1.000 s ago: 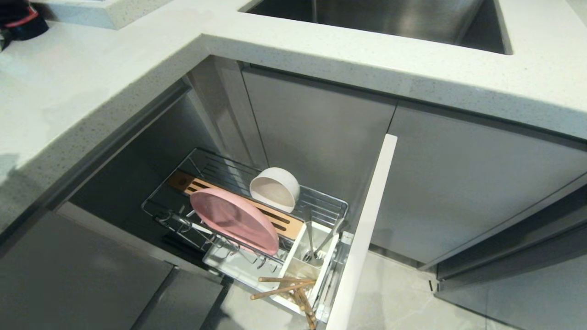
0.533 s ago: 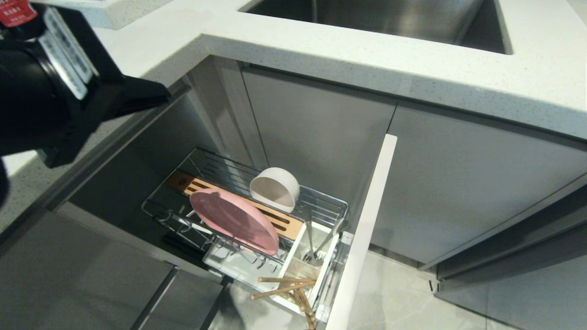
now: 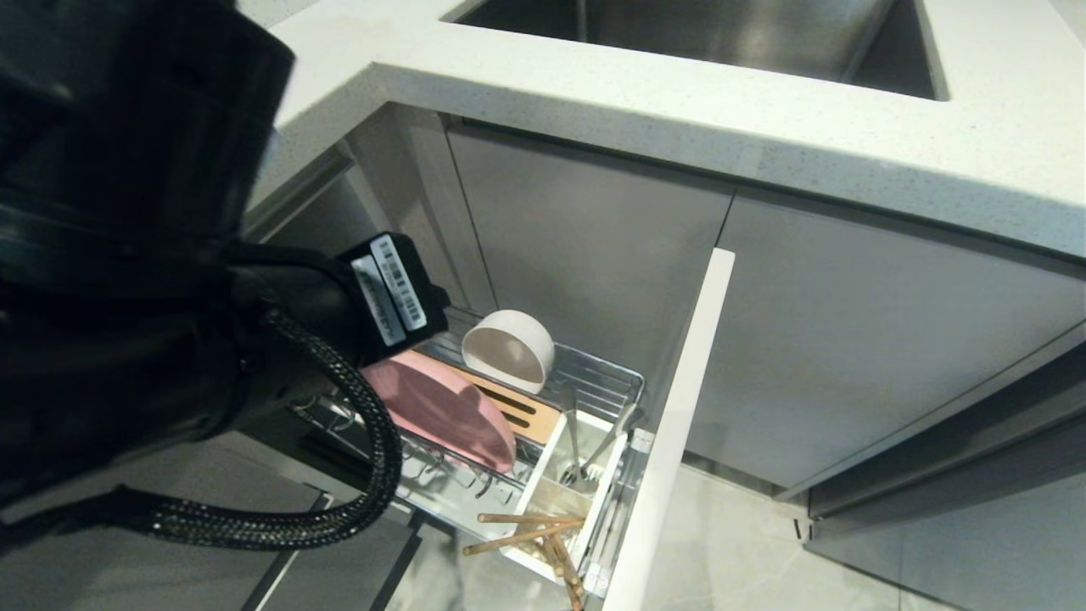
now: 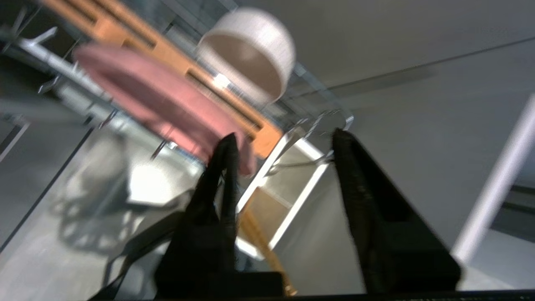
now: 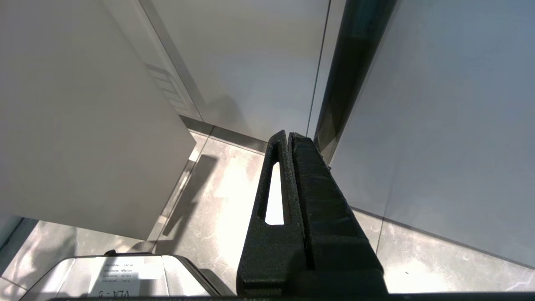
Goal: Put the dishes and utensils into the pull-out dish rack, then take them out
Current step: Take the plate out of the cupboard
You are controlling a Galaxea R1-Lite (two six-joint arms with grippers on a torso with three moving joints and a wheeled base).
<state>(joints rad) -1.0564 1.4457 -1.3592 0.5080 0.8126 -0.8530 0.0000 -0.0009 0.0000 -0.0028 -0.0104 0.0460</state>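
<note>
Left hand (image 4: 284, 140) open above rack, pink plate (image 4: 159, 100) just beyond

Grey cabinets (image 3: 594, 246), speckled white countertop (image 3: 679, 110)

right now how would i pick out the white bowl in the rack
Look under the counter at the pulled-out wire rack. Along its back side, behind the slotted wooden strip, the white bowl stands tipped on its side, its opening facing forward. It is the only white round dish there, much narrower than the pink plate in front of it.
</note>
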